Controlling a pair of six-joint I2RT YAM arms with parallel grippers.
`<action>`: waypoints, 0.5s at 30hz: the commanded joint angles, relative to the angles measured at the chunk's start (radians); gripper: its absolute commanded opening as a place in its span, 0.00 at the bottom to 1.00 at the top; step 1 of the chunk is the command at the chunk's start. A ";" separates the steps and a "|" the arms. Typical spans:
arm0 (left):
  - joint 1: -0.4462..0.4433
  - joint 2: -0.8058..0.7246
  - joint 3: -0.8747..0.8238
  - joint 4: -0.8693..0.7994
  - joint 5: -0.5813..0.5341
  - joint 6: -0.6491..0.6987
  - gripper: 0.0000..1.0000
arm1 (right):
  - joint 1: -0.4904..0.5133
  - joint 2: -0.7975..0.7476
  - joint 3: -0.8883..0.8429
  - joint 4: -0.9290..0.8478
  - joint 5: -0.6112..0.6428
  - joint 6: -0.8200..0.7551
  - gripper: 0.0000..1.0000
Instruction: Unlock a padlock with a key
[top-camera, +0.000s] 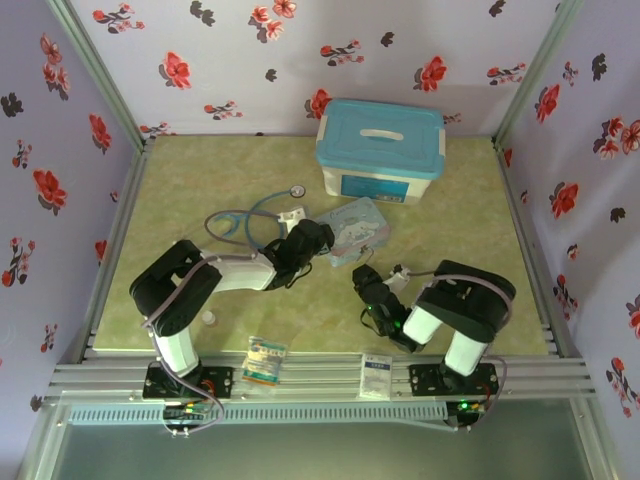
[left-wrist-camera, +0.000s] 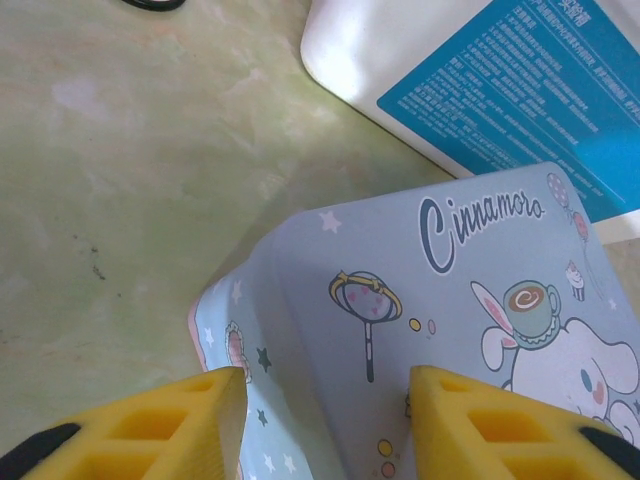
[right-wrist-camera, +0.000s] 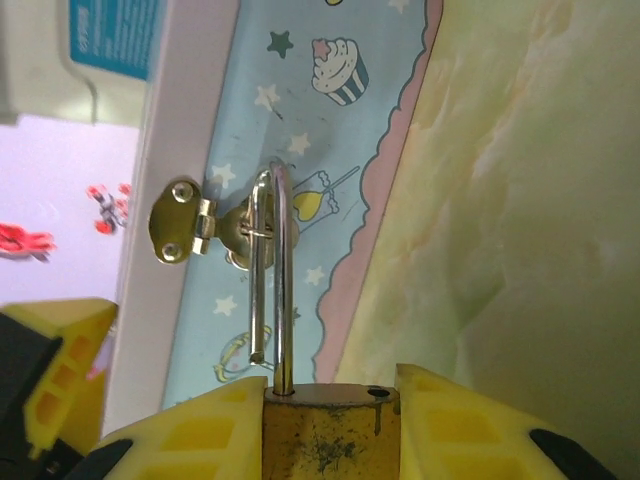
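The brass padlock sits squeezed between the yellow fingers of my right gripper. Its silver shackle stands open, with the short leg out of its hole, and is hooked through the brass hasp of the cartoon tin. My left gripper is open, its fingers spread over the near corner of the tin. In the top view the left gripper is at the tin's left end and the right gripper at its near side. The key is out of view.
A white box with a blue lid stands behind the tin. A stethoscope lies to the left of it. Two small packets rest on the front rail, and a pale disc lies near the left arm.
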 joint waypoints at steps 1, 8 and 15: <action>0.034 0.068 -0.067 -0.189 -0.044 0.006 0.45 | -0.015 0.182 0.020 -0.105 -0.028 0.124 0.14; 0.046 0.068 -0.074 -0.185 -0.040 0.009 0.45 | -0.010 0.218 0.045 -0.108 0.071 0.133 0.12; 0.064 0.074 -0.088 -0.183 -0.043 0.006 0.44 | -0.096 0.079 0.024 -0.176 0.082 0.038 0.11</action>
